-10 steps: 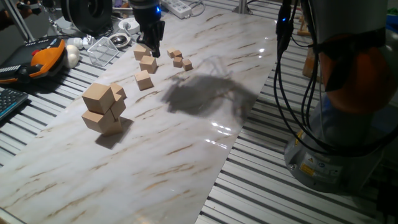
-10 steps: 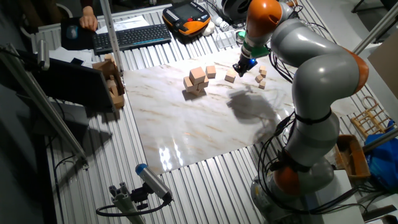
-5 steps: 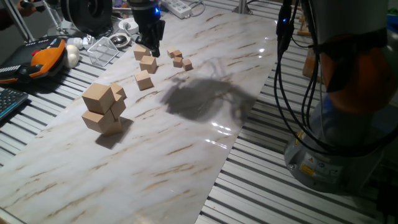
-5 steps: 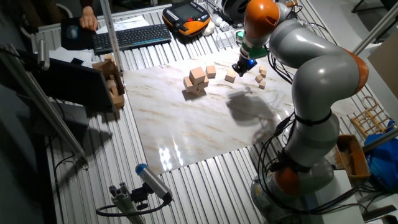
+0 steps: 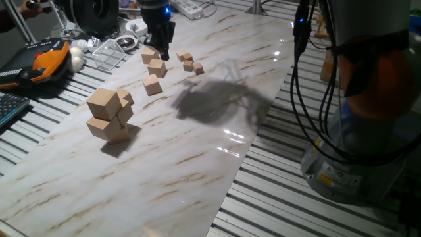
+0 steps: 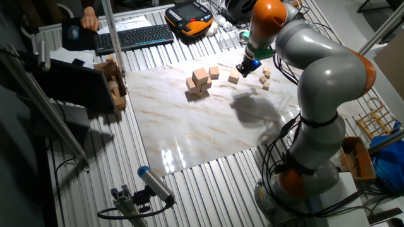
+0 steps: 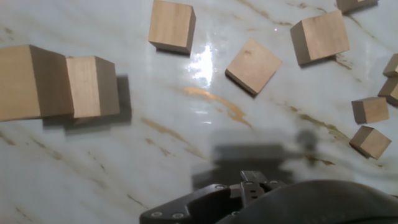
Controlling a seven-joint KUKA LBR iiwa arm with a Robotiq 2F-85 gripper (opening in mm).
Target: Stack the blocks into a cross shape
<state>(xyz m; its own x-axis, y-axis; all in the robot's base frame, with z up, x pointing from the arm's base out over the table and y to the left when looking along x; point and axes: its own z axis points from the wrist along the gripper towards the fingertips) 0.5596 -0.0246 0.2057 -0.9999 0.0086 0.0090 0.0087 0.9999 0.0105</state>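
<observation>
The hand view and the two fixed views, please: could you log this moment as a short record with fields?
surface: marble-pattern board
gripper: above the board near the middle-sized blocks, holding nothing visible; jaw state unclear
middle-sized blocks: four loose, apart from each other
big cubes: stacked cluster nearer the board's middle
tiny cubes: small scatter beside the gripper
cross: not yet begun
</observation>
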